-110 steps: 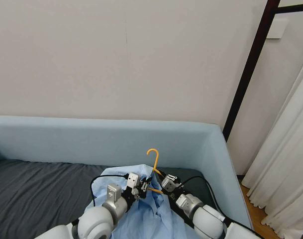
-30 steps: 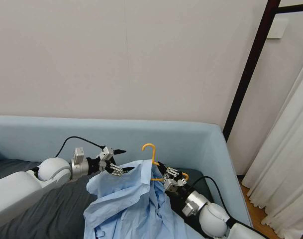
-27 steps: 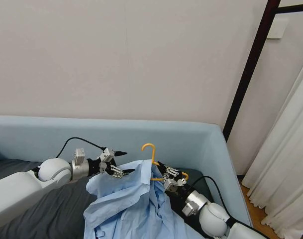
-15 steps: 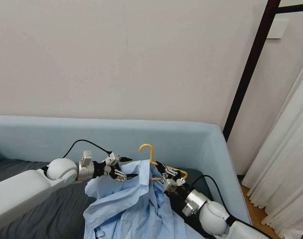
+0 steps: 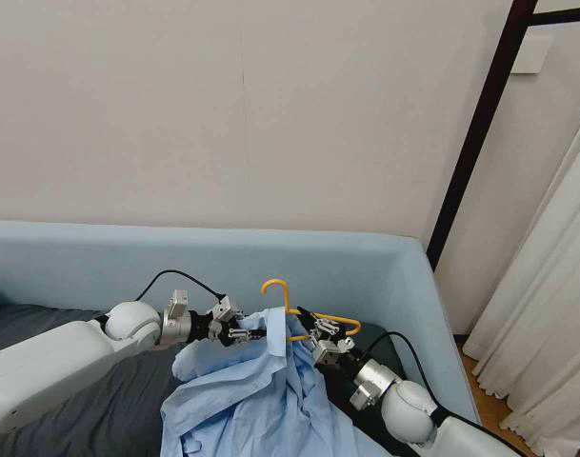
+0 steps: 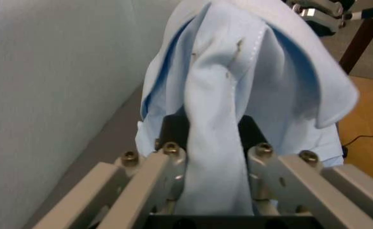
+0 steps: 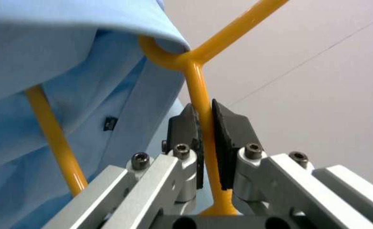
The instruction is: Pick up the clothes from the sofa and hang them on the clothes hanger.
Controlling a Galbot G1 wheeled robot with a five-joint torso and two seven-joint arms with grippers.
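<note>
Head view gives us the geometry that matters: the yellow hanger (image 5: 276,285) stands with its hook up at 12 o'clock, over the seat of the pale blue sofa (image 5: 396,274), and the light blue shirt (image 5: 247,395) drapes from its neck down toward 6 o'clock onto the seat. We see the left gripper (image 5: 235,325) just beside the hook at its 9 o'clock. In the left wrist view its fingers are pinched on a fold of the shirt's upper edge. The right gripper (image 5: 321,345) sits below the hanger's neck at about 5 o'clock. In the right wrist view its pads are pressed together on the yellow rod just under the fork. The hanger's long axis runs roughly from 9 to 3 o'clock. The 9 o'clock arm is buried under cloth, and the 3 o'clock arm (image 5: 339,324) shows bare just above the right gripper. So we judge that the cloth held by the left gripper lies on the wrong side of the neck from the bare arm, and the left gripper is the one placed to hold on while the right gripper lets go. A dark upright post (image 5: 475,133) stands well apart, at about 1 o'clock.
</note>
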